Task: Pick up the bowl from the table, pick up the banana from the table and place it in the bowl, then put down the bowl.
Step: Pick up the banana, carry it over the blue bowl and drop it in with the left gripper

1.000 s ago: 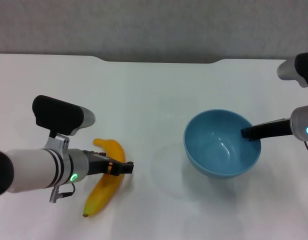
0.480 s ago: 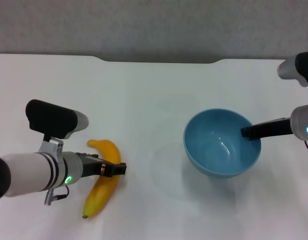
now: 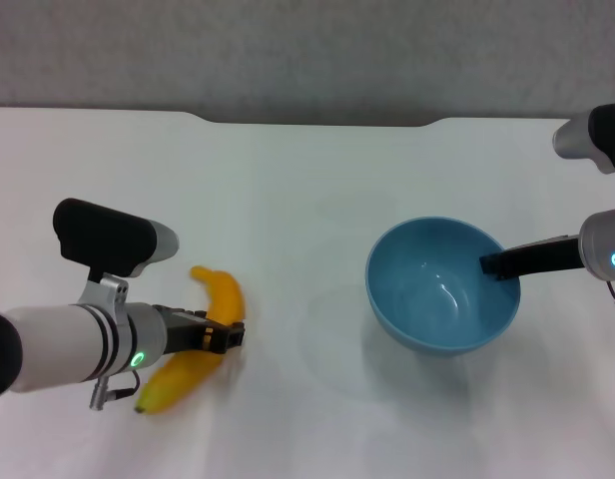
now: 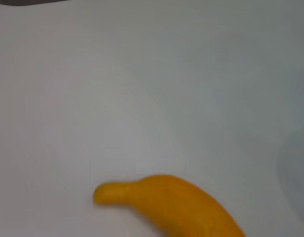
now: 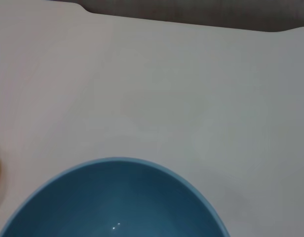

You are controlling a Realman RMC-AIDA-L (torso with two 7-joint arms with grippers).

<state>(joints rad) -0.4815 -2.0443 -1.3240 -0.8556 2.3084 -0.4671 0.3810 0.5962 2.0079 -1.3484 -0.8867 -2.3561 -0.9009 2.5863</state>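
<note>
The yellow-orange banana (image 3: 220, 294) lies on the white table (image 3: 307, 190) at the left, its stem toward the far side. My left gripper (image 3: 226, 336) is closing across the banana's middle. In the left wrist view the banana's stem end (image 4: 181, 205) shows close by, with no fingers in sight. The light-blue bowl (image 3: 437, 289) is at the right. My right gripper (image 3: 492, 265) is shut on its right rim, one finger inside, holding it a little above a faint shadow on the table. The bowl (image 5: 112, 202) fills the near part of the right wrist view and is empty.
The table's far edge (image 3: 317, 123) has a notch against the grey wall. Bare white tabletop lies between the banana and the bowl.
The left gripper drew back slightly to the left and began to close on the banana. The banana turned, its lower tip swinging left. The right arm and the bowl have not moved.
</note>
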